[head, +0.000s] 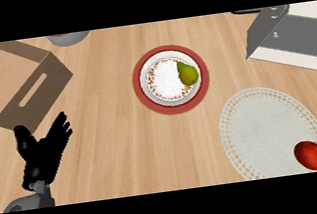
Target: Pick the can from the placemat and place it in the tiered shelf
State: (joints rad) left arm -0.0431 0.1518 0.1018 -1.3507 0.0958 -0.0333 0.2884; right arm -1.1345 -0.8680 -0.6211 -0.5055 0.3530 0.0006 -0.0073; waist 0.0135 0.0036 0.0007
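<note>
A round red can (311,155), seen almost end-on, stands at the near right edge of a pale lacy placemat (264,125) on the wooden counter. At the top right corner is the tiered shelf (294,35), grey and white, only partly in view. At the lower left my left hand (42,154) rests open with its fingers up, far from the can and touching nothing. My right hand does not show.
A white plate (165,80) with a green pear (188,74) lies on a red round mat (147,98) in the middle. An open cardboard box (9,80) sits at the upper left. A grey bowl (69,37) peeks in at the top edge.
</note>
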